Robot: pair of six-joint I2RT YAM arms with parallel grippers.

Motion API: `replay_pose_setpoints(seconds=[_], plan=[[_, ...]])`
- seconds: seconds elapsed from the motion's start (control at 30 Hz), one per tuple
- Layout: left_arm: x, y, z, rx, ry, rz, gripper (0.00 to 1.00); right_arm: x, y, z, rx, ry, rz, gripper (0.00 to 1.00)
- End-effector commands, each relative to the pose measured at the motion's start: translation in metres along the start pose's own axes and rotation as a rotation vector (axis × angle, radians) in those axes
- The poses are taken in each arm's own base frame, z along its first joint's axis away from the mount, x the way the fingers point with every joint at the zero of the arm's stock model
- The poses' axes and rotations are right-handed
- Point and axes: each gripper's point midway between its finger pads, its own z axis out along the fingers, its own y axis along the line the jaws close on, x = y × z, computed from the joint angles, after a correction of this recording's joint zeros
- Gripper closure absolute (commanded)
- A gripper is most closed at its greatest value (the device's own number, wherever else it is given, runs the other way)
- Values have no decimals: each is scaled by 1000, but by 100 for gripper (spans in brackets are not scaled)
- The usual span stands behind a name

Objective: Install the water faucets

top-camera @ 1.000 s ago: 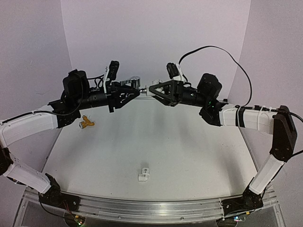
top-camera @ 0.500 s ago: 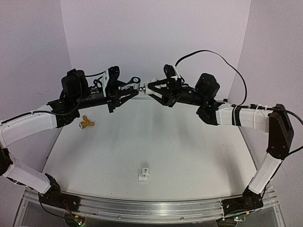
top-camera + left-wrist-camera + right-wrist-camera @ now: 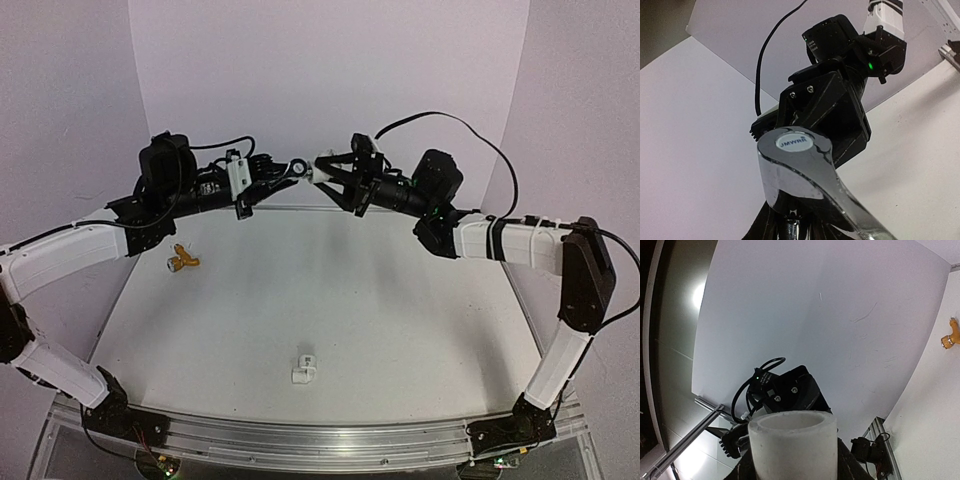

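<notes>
My left gripper is shut on the shiny silver faucet, held high above the back of the table. In the left wrist view the faucet's handle fills the lower middle, with its stem between my fingers. My right gripper is shut on a short white pipe fitting, whose open end shows in the lower middle of the right wrist view. Faucet and fitting meet end to end between the two grippers. The brass-gold faucet lies on the table at the left, and also shows in the right wrist view.
A second white pipe fitting lies near the front middle of the table. White walls stand behind and at both sides. A black cable arcs above the right arm.
Both grippers have risen a little and both wrists have rolled. The silver faucet and the white fitting stay end to end. The brass faucet and the loose fitting have not moved.
</notes>
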Motion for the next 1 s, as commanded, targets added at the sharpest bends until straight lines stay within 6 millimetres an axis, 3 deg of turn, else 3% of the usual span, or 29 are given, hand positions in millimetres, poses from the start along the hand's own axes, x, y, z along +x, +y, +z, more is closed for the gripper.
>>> replay_pose_setpoints(seconds=[0.0,0.33,0.5,0.63,0.87,0.97], plan=[[-12,-56,37,242,-66,180,100,58,24,32,-57,185,65,100],[26,-73,26,333,87,444,100,35,20,22,1,111,163,100],[21,-60,29,287,100,396,100,24,12,19,52,76,185,99],[13,-34,33,163,106,308,100,22,9,14,61,54,182,75],[16,26,28,-7,138,72,100,18,9,-9,90,-35,110,18],[17,38,17,-43,125,-25,100,17,9,-23,107,-75,67,5]])
